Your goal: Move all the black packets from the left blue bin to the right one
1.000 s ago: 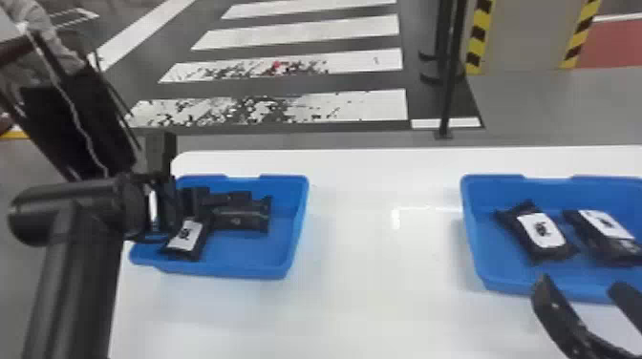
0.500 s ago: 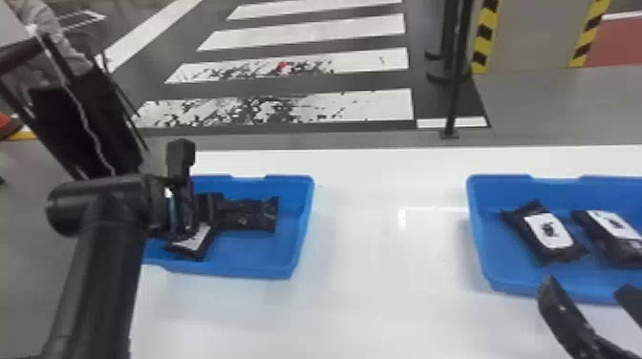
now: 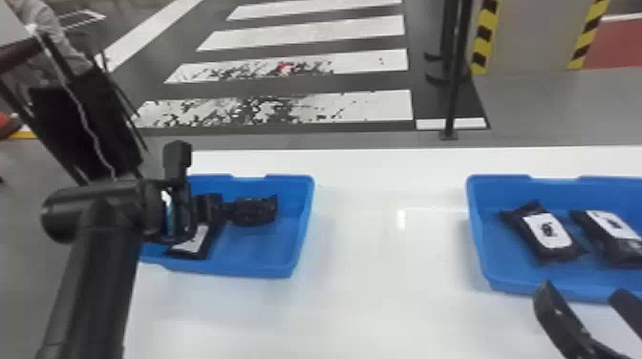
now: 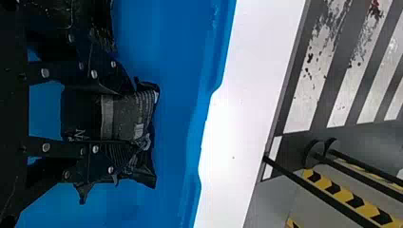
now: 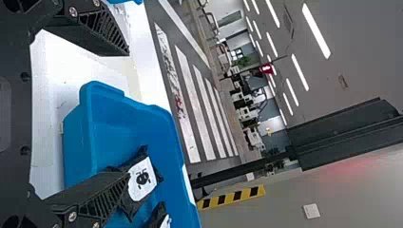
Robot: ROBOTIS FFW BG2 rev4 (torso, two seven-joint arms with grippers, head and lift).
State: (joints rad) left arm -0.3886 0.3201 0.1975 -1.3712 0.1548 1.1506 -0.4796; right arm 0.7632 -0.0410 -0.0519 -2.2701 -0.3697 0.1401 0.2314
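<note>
Left tool [image 3: 180, 215]: narrowed, holding a black packet [image 4: 123, 116] inside the left blue bin [image 3: 303, 219], near the counter's [image 3: 372, 296] far left corner. Right tool [image 3: 581, 290]: wide, at the near edge of the right blue bin [image 3: 477, 229], where two labelled packets [image 3: 549, 234] lie.

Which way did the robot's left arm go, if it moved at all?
Yes, it moved. In the head view, the left arm shifted down against the left blue bin.
</note>
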